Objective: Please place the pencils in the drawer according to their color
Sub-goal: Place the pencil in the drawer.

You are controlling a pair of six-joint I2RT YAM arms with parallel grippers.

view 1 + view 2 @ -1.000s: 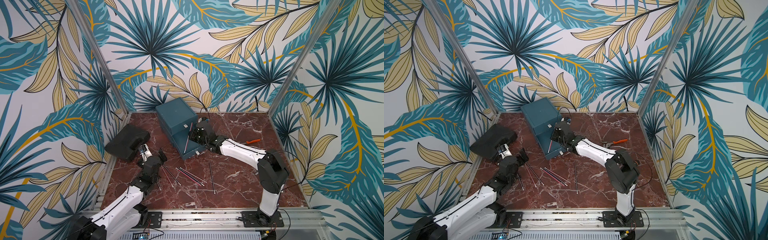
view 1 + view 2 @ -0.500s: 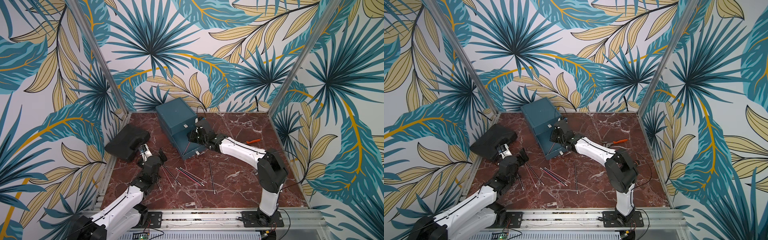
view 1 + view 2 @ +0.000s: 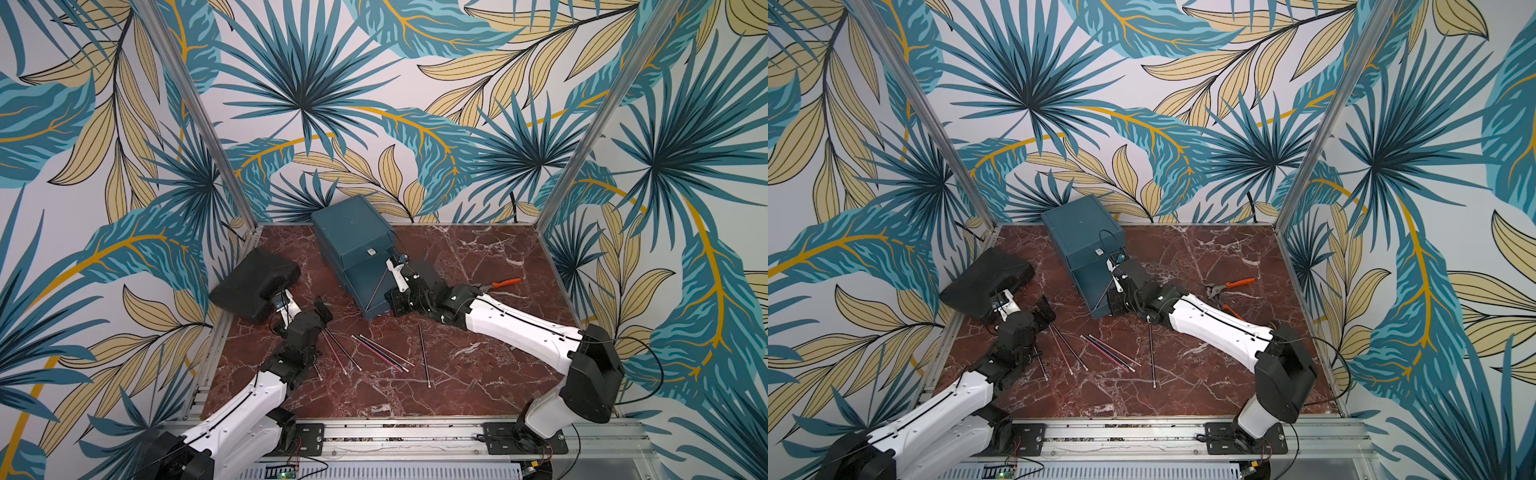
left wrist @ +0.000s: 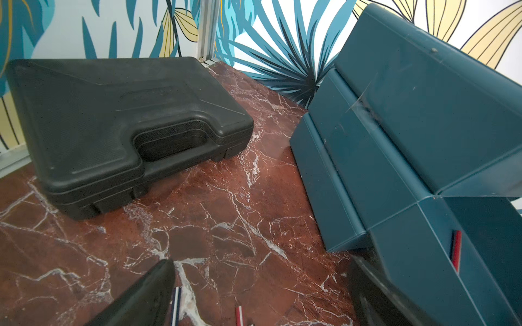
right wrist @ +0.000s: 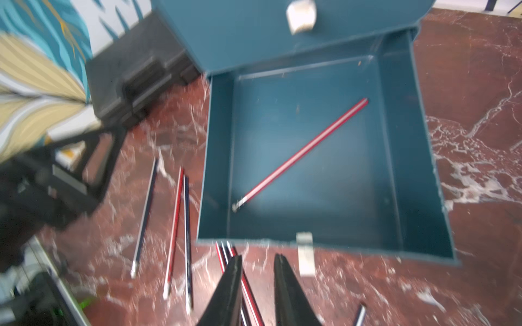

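We see the teal chest (image 3: 353,239) near the back of the marble table (image 3: 478,386), turned at an angle. 1 drawer (image 5: 394,135) is pulled out under a shut front that shows its pull tab. Inside the drawer lies 1 red pencil (image 5: 300,153), flat on the drawer floor and running roughly corner to corner. The left wrist view shows only 1 end of it.

The right gripper (image 5: 257,258) sits just in front of the drawer's front wall, beside that drawer's own tab. Its jaws stand narrow, with a slim gap through which we see the table, and nothing is held between them. The right wrist view is blurred.

The left gripper (image 4: 261,265) is low over the table between the black case (image 3: 253,286) and the chest, touching neither. Its jaws are spread wide and empty.

On the table in front of the chest we count 7 loose pencils (image 3: 380,353). 3 lie by the left arm. 3 lie close together in the middle, partly hidden behind the right gripper's fingers in the wrist view. 1 lone pencil (image 3: 424,355) lies nearer the right arm. They look red or dark, each with a pale end. Orange pliers (image 3: 505,282) lie beyond the right arm, well apart from the pencils.
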